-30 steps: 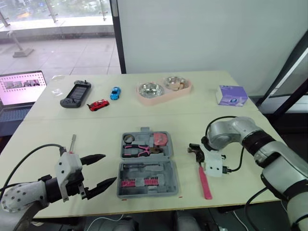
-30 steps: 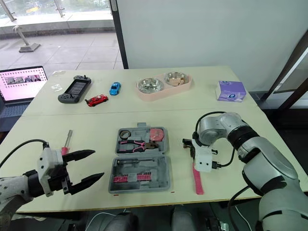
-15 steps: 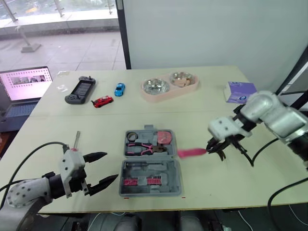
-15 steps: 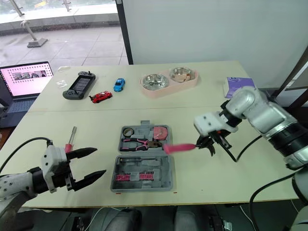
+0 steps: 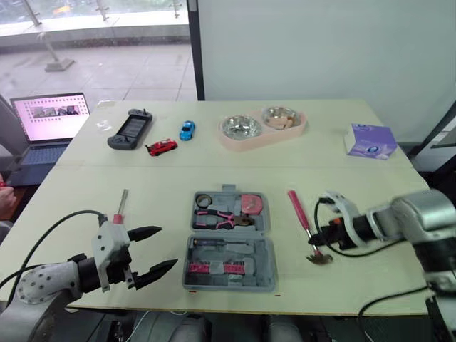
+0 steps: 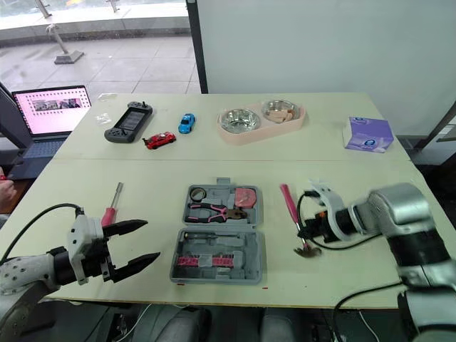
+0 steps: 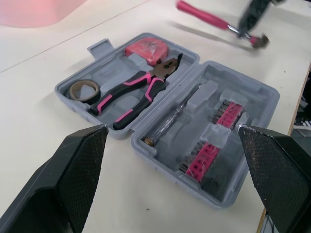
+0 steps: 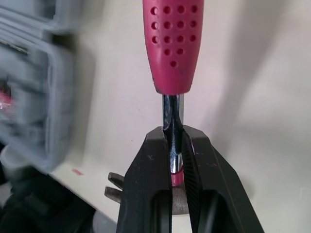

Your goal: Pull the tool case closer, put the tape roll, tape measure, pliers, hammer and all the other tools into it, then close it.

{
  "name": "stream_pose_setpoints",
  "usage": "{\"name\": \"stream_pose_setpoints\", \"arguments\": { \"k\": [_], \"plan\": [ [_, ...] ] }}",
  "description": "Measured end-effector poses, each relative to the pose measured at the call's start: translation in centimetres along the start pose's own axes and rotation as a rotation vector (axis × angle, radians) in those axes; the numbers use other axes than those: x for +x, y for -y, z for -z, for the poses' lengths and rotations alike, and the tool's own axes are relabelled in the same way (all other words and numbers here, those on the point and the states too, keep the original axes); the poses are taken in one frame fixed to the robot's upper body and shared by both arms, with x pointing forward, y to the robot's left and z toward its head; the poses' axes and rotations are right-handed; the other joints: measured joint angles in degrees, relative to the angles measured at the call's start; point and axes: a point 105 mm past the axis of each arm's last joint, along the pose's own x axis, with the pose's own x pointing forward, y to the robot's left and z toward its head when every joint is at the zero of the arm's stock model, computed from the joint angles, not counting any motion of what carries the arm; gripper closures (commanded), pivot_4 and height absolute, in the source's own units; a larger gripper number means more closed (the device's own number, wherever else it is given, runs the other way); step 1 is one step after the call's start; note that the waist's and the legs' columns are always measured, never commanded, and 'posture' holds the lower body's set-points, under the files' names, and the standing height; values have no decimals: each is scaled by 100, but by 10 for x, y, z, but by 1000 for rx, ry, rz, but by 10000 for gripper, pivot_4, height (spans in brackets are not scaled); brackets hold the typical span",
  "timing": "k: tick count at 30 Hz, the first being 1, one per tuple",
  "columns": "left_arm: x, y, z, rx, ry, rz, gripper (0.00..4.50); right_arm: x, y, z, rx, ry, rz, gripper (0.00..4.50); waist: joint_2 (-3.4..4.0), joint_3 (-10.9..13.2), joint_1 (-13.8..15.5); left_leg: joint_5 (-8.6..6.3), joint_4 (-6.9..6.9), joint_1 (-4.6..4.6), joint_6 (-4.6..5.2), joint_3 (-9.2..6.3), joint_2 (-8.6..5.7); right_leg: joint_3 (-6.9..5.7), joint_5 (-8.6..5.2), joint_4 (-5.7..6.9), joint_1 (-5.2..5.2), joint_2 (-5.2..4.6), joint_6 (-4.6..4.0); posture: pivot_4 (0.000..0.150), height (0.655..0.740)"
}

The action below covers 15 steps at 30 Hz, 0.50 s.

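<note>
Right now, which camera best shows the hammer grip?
Right wrist view: right gripper pinches the hammer by its steel shank. Eye views show it whole beside the tool case; left wrist view, far off.

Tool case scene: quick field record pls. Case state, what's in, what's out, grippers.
case: tool case open, lying flat
inside: tape roll, pliers, tape measure
outside: hammer right of case; screwdriver left of case
right gripper: shut on hammer's metal shaft, near the head
left gripper: open, empty
</note>
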Motion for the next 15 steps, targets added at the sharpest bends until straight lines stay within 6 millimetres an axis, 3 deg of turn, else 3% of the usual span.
{"name": "stream_pose_setpoints", "arguments": {
  "k": [8, 15],
  "plan": [
    [0, 0, -2, 10, 4, 7, 0, 32, -14, 14, 151, 153, 142, 44642, -34, -24, -148, 0, 0, 22, 2, -6, 15, -2, 0, 7, 19, 21, 0, 1500, 7239],
    [2, -7, -3, 45, 35, -46, 0, 40, -26, 13, 249, 225, 164, 13144, -49, -83, -162, 0, 0, 39, 2, -12, 18, -1, 1, 6, 36, 28, -3, 1500, 7239]
  ]
}}
